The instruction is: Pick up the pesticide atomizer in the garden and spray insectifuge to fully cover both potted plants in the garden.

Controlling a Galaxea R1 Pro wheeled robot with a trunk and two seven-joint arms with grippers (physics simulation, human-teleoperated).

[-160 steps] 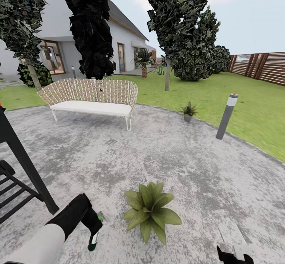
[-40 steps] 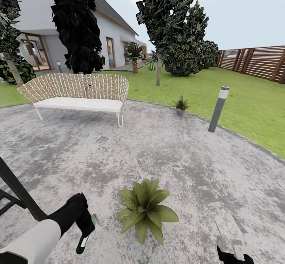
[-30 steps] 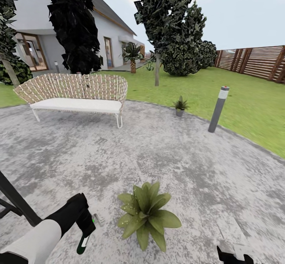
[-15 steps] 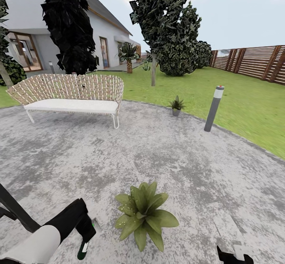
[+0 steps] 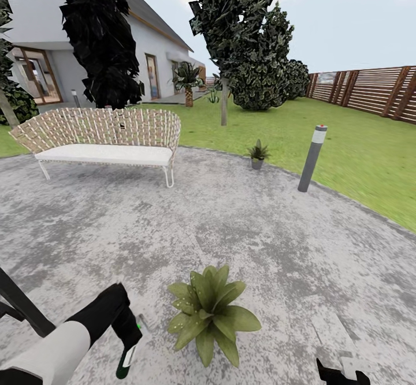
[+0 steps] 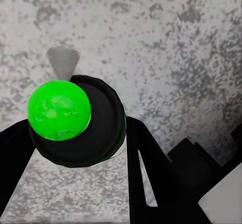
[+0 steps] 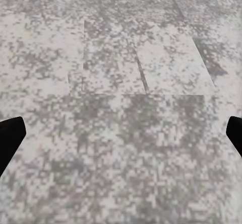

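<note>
Two potted plants show in the head view: the near potted plant (image 5: 209, 311) sits on the stone patio (image 5: 242, 223) just to the right of the left hand (image 5: 128, 330), and the far potted plant (image 5: 257, 154) stands well beyond it at the patio's edge, where the lawn (image 5: 346, 154) begins. The left hand is closed around the pesticide atomizer (image 5: 125, 357), a dark-green bottle with a white patch, held tilted with its lower end pointing down toward the patio and its pale spray head (image 5: 143, 321) up beside the hand, on the side of the near plant. In the left wrist view the bottle (image 6: 80, 121) appears end-on, a bright green disc within a dark round rim, gripped between the black fingers (image 6: 151, 168), with the pale nozzle (image 6: 63, 60) poking out past it over the mottled stone.

At the bottom right corner of the head view, the right hand (image 5: 342, 373) hangs low over the patio, well to the right of the near plant. In the right wrist view its dark fingertips (image 7: 10, 138) sit far apart at the two edges, spread wide with nothing between them but grey paving.

Beyond the left hand stands a wicker bench (image 5: 101, 142) with a white cushion. A grey bollard light (image 5: 312, 157) rises just right of the far plant, and a slatted wooden fence (image 5: 370, 93) closes the lawn behind.
</note>
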